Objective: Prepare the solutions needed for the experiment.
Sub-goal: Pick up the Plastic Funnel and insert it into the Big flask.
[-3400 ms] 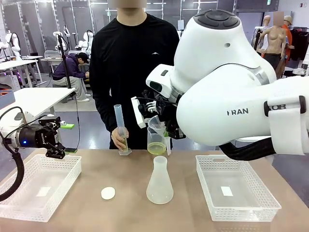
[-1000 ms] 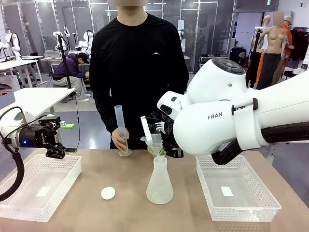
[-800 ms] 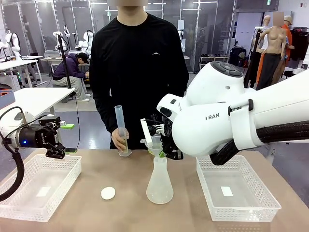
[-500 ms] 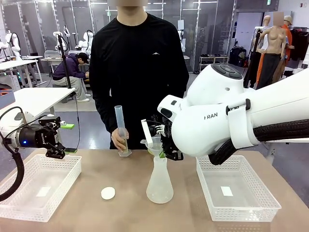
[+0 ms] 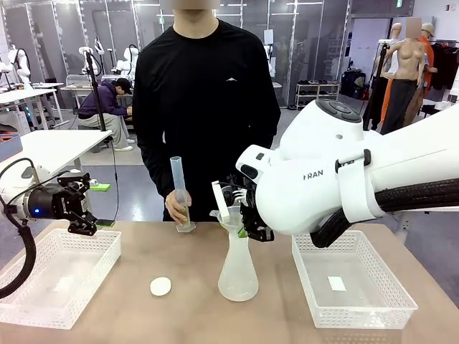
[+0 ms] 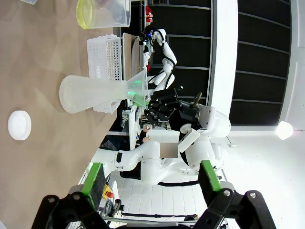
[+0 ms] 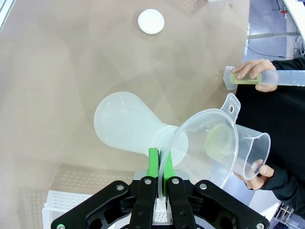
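My right gripper (image 5: 242,228) (image 7: 158,160) is just opening to let go of the rim of a clear plastic funnel (image 5: 229,217) (image 7: 206,143), whose spout sits in the neck of a frosted conical flask (image 5: 237,269) (image 7: 127,123) standing mid-table. Beyond the funnel a person's hand (image 7: 259,170) holds a clear beaker (image 6: 106,12) with a shallow layer of yellow-green solution (image 6: 85,13) (image 7: 219,141). The person's other hand (image 5: 175,208) steadies a tall measuring cylinder (image 5: 179,192) (image 7: 271,78) with a little yellow-green solution (image 7: 245,80) at its foot. My left gripper (image 5: 82,215) (image 6: 150,175) hangs open over the left basket, holding nothing.
A white mesh basket (image 5: 43,304) stands at the left, another white mesh basket (image 5: 358,304) at the right. A small white round disc (image 5: 161,286) (image 7: 151,21) (image 6: 19,125) lies in front of the flask, to its left. The person stands at the far edge.
My right gripper has come down with the funnel, from above the flask until its spout is in the flask's neck. The left arm and the cylinder have not moved.
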### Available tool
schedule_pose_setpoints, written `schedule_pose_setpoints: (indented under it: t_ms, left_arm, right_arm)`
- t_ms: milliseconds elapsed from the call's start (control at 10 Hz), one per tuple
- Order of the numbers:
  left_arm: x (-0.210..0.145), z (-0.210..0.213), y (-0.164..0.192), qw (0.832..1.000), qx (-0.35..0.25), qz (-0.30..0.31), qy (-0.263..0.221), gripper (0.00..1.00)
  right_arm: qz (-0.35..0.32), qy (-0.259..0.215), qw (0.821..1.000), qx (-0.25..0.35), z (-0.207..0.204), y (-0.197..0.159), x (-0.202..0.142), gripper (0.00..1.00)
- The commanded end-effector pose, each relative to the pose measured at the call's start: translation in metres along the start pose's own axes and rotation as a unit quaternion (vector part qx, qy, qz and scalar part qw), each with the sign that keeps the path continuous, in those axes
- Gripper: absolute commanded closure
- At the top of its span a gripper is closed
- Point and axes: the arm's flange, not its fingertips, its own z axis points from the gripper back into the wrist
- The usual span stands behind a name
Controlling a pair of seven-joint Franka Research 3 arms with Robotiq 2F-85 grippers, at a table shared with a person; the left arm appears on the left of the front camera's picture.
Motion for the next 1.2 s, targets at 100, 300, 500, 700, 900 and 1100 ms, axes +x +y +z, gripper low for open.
schedule_pose_setpoints:
  t_ms: [100, 300, 500, 700, 900, 1100]
  left_arm:
    - [0.0, 0.0, -0.002, 1.0, -0.002, 0.0, -0.001, 0.0]
    - [0.0, 0.0, -0.002, 1.0, -0.002, 0.0, -0.001, 0.0]
    - [0.0, 0.0, -0.002, 1.0, -0.002, 0.0, -0.001, 0.0]
    - [0.0, 0.0, -0.002, 1.0, -0.002, 0.0, -0.001, 0.0]
    - [0.0, 0.0, -0.002, 1.0, -0.002, 0.0, -0.001, 0.0]
    - [0.0, 0.0, -0.002, 1.0, -0.002, 0.0, -0.001, 0.0]
  right_arm:
    - [0.017, -0.027, 0.999, -0.009, 0.005, 0.013, -0.003, 0.57]
    - [0.03, -0.025, 0.999, -0.019, 0.012, 0.019, 0.003, 0.37]
    - [0.028, -0.016, 0.999, -0.016, 0.013, 0.019, 0.004, 0.17]
    - [0.011, 0.13, 0.99, 0.047, -0.008, 0.013, -0.01, 0.33]
    - [0.022, -0.006, 1.0, -0.007, 0.013, 0.016, 0.005, 0.33]
    - [0.022, -0.006, 1.0, -0.007, 0.013, 0.016, 0.005, 0.33]
